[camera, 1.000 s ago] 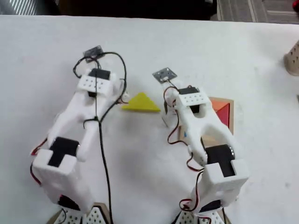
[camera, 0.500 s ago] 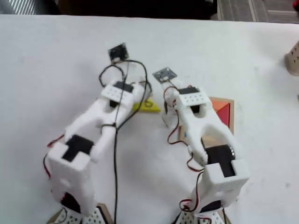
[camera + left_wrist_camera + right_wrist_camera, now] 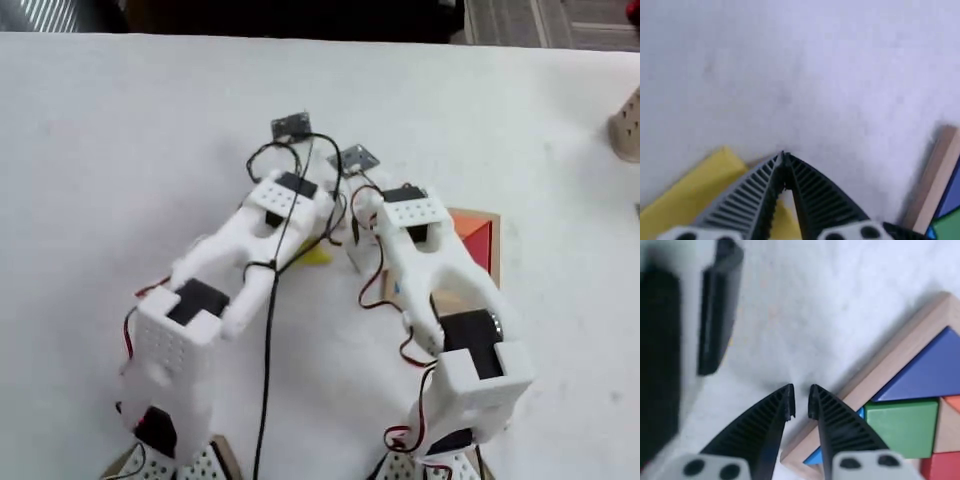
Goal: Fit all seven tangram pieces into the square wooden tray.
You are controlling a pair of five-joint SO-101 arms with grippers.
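Observation:
The square wooden tray (image 3: 497,232) lies under my right arm (image 3: 420,230), and an orange-red piece (image 3: 476,240) shows in it. In the right wrist view its rim (image 3: 890,360) encloses a blue triangle (image 3: 930,370), a green square (image 3: 900,425) and a red piece (image 3: 935,470). My right gripper (image 3: 801,392) hangs just outside that rim, fingers drawn nearly together with nothing between them. A yellow triangle (image 3: 315,252) peeks out beneath my left arm (image 3: 270,215). My left gripper (image 3: 785,159) is shut, its tips over the yellow triangle (image 3: 695,190), with the tray rim (image 3: 935,180) close by.
The white table (image 3: 120,130) has free room to the left and far side. A beige cone-like object (image 3: 628,125) stands at the right edge. Dark parts of the other arm (image 3: 717,315) sit close to my right gripper.
My left arm has swung right toward the tray and now covers most of the yellow triangle, which has shifted slightly right and nearer. The right arm has not moved.

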